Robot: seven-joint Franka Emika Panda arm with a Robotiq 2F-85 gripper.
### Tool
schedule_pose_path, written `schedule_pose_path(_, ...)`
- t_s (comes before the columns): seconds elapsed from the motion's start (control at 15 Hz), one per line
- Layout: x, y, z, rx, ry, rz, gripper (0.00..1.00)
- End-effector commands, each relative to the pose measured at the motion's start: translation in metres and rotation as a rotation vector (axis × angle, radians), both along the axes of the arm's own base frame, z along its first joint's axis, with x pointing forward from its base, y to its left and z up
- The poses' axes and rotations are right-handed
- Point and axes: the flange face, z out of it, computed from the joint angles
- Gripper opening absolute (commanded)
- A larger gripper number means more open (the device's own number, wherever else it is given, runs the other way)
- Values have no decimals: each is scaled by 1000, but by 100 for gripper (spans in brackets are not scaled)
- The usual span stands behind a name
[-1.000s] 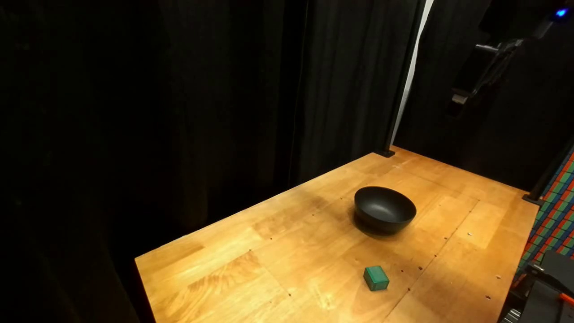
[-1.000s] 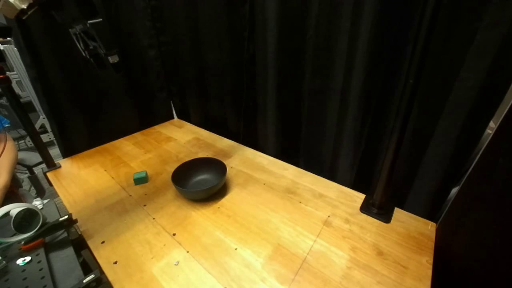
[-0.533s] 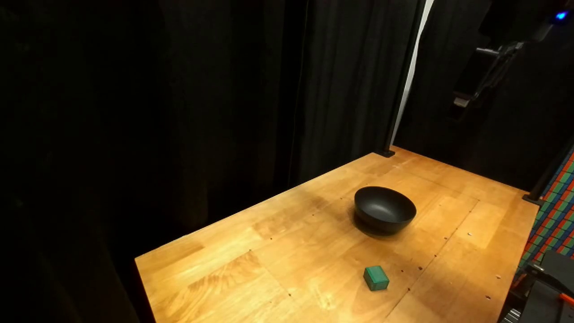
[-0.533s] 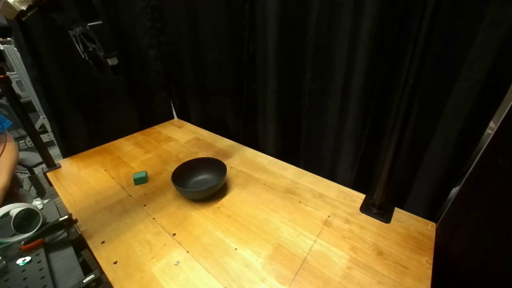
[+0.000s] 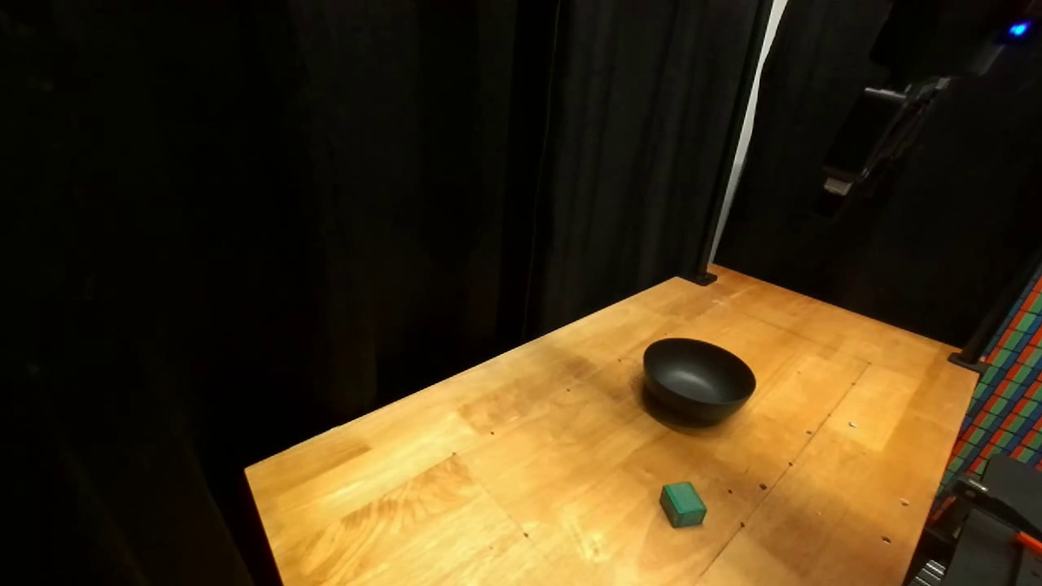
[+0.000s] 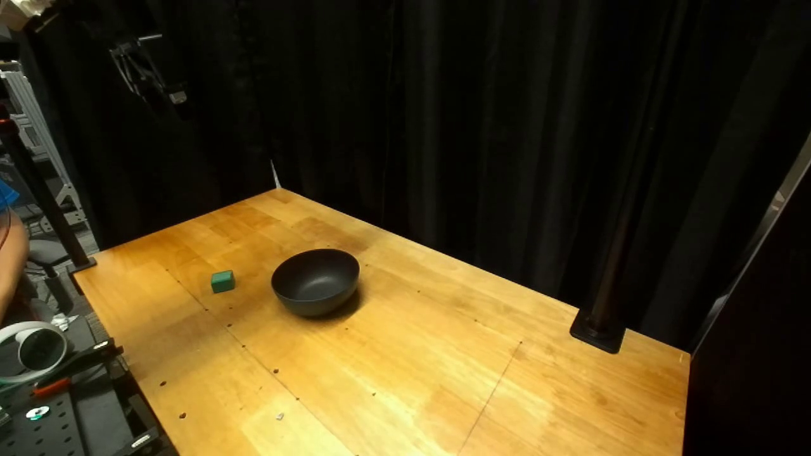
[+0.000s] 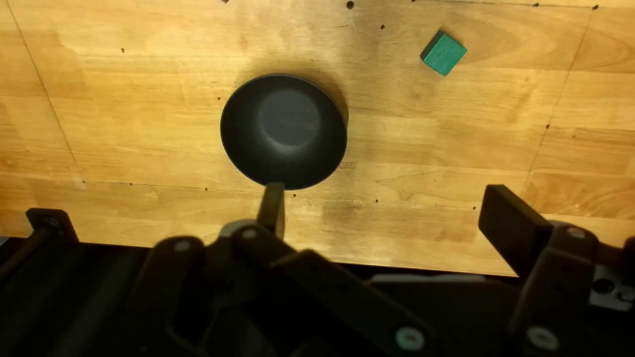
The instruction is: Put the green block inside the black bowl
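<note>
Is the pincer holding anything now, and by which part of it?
Nothing is held. In the wrist view the pincer is open and empty; the green block and the black bowl both rest on the table, apart from each other.

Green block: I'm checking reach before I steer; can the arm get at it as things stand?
Probably yes: the gripper hangs high and open, the block lies with its top uncovered, and the bowl stands apart from it. The gripper would likely have to come across and down first.
</note>
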Motion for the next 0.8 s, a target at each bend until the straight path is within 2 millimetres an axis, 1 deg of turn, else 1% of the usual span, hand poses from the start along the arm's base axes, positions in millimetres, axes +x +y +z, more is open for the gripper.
schedule_pose_path(0.0,12,14,-20,42,121,2,100)
schedule_pose_path(0.2,30,36,-57,83,204,15,100)
schedule_pose_path(0.4,57,52,-98,108,204,42,100)
schedule_pose_path(0.6,81,54,-140,126,164,48,100)
schedule_pose_path(0.73,89,52,-176,159,184,36,100)
